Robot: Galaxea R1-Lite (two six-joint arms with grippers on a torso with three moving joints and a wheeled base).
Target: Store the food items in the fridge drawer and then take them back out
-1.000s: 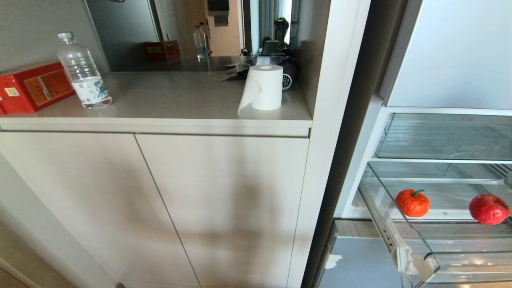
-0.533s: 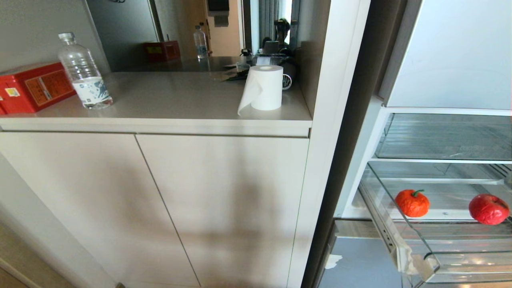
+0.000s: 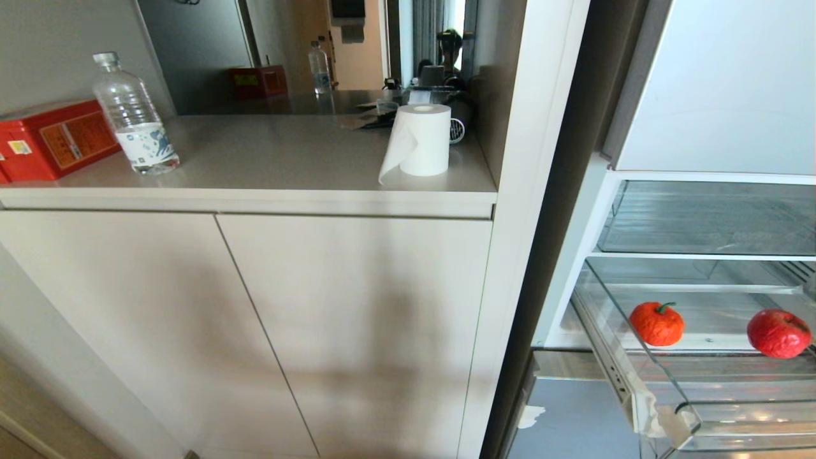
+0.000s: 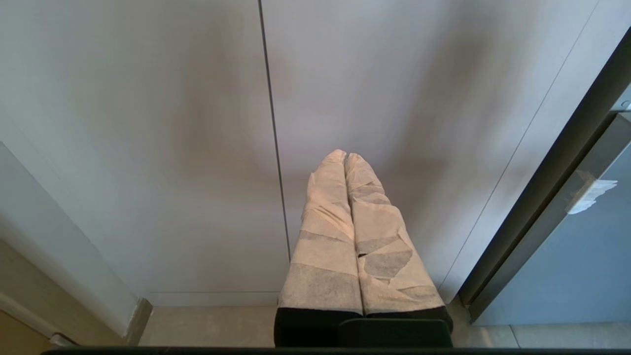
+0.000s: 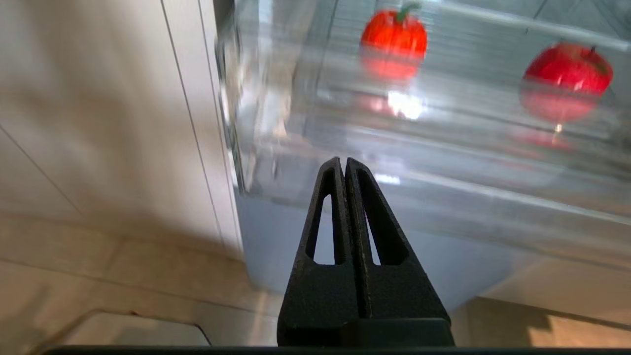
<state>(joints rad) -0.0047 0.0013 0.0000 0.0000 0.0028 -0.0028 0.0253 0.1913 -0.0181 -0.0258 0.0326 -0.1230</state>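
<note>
Pumpkin-looking fruit (image 3: 657, 324) first: you've got it sitting in the pulled-out fridge drawer (image 3: 676, 408), toward the drawer's left end. It's small, round and orange-red, with a wrinkly, crumpled-looking skin and a short curved green stem on top. Off to its right in the same drawer, well apart from it, there's a glossier red apple (image 3: 778, 333), also a bit dented.

That drawer is clear plastic, wide and shallow, with a ribbed floor and a thick see-through front lip that catches bright glints. Above it you can see another clear bin (image 3: 707, 217) with ribbing too, under a smooth pale door panel (image 3: 727, 89).

Your right gripper (image 5: 344, 162) sits low in front of the drawer, not touching either fruit. Its black, grainy-textured fingers (image 5: 325, 276) taper to a point, each with a long slot cut through it, and they're pressed flat together with nothing between them. Your left gripper (image 4: 345, 156) faces the matte beige cabinet doors (image 3: 268, 319); its fingers are wrapped in pale papery tape, and they're closed against each other as well, empty.

On the smooth countertop (image 3: 268, 166) you've got a ridged clear water bottle (image 3: 134, 115), a red box (image 3: 54, 137) and a white paper roll (image 3: 421, 139) with a loose tail hanging.
</note>
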